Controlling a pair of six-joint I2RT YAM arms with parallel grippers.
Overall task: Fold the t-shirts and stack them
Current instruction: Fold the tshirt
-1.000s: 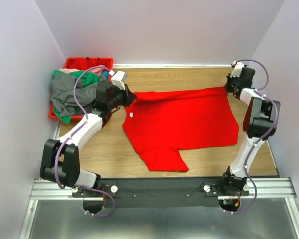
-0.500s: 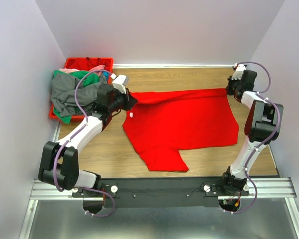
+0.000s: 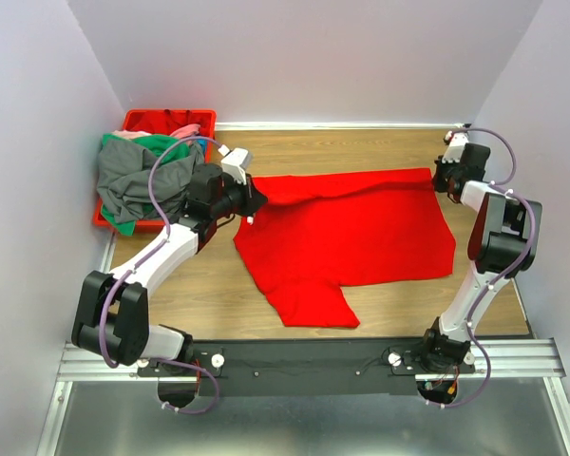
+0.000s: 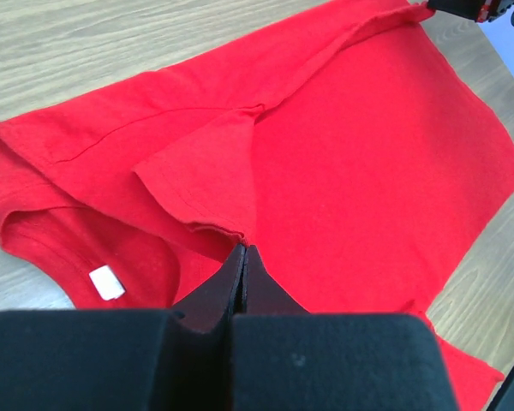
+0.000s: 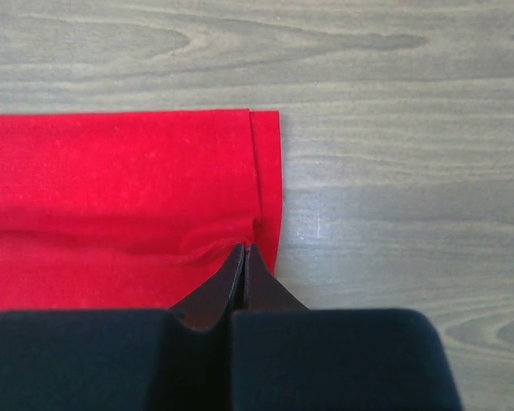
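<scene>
The left hand has its fingers pressed together on the red shirt, at the hem of a sleeve that lies folded over the chest. The fingertips themselves cover the pinch, so how much cloth is caught is hard to tell. Just left of them a small white label shows inside the neck. The black body of the hand fills the bottom of its wrist view and hides the cloth below it. The far corner of the shirt runs off the top right of that picture.

The right hand is likewise clamped shut on the shirt's far right corner, where the cloth puckers into small wrinkles at the fingertips. A doubled hem runs up from there. The shirt leaves that view at the left edge, and bare wood of the worktop lies to the right.

From above, the shirt lies spread across the middle of the worktop between the two hands, its far edge stretched between them and one sleeve pointing toward the arm bases. At the far left a red crate is mostly buried under a heap: a grey shirt hanging over its near side, a green shirt above it, and a sliver of pink cloth too small to make out.
</scene>
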